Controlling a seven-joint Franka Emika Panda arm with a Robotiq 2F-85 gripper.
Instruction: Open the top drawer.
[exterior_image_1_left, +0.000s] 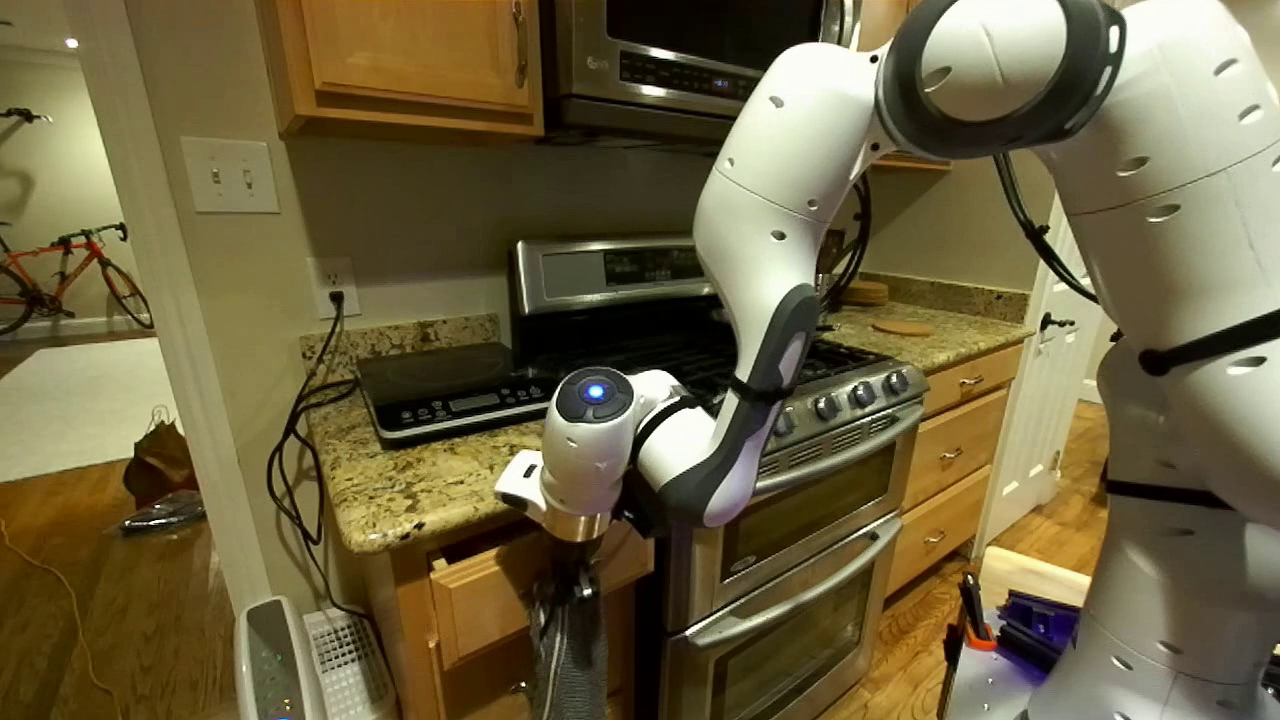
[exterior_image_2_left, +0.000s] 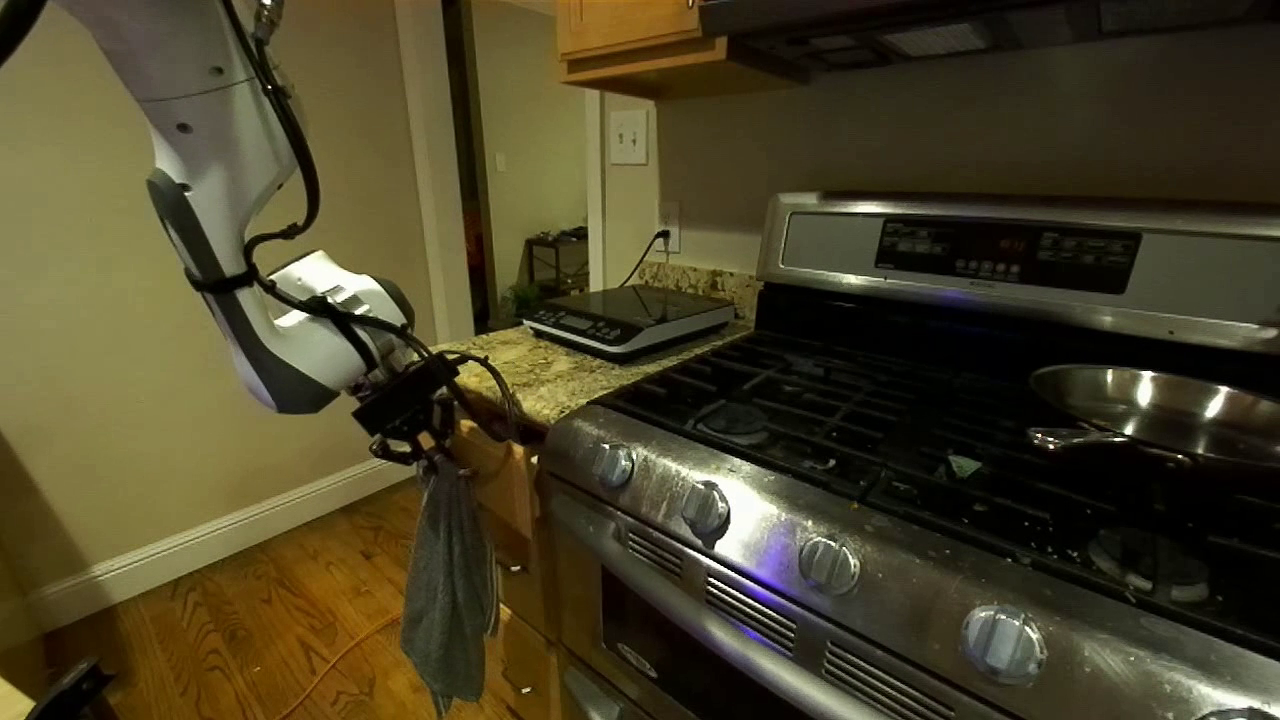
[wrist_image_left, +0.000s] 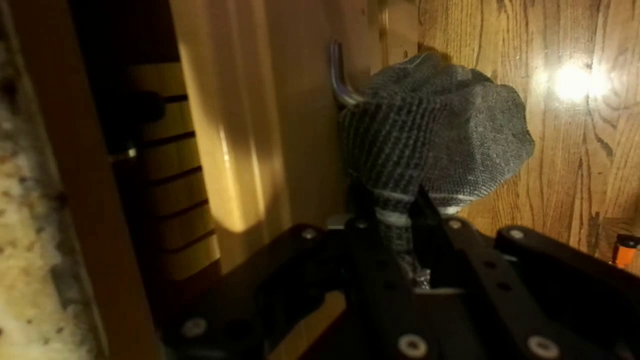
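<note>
Granite worktop (exterior_image_1_left: 430, 490) runs along the beige wall (exterior_image_1_left: 430, 220) on both sides of the stove (exterior_image_2_left: 910, 460), and the top drawer (exterior_image_1_left: 480, 615) sits right under its edge, just beside the stove. It stands partly out, a dark gap behind its front. My end effector (wrist_image_left: 395, 210) is clenched on a gray towel (wrist_image_left: 445, 135), which hangs before the drawer face and hides part of the metal handle (wrist_image_left: 338, 75). Whether the cloth is threaded through that handle or merely lies against it, I cannot tell.

That is my chief worry: I judge the pull to depend on the towel, so a loose tuck could let it slip off the handle or creep from my grasp, leaving the drawer short of fully out. A sideways tug could jam it in its runners; too hard a one might carry it past its stop.

Inside the drawer I make out a pale slatted wooden piece (wrist_image_left: 175, 155) and a rounded black object (wrist_image_left: 147, 107), perhaps a handle of something; the rest is too dark to read. A jerk would likely set any loose contents sliding. On the stove rests a frying pan (exterior_image_2_left: 1170, 405), its inside shining, partly out of view.
</note>
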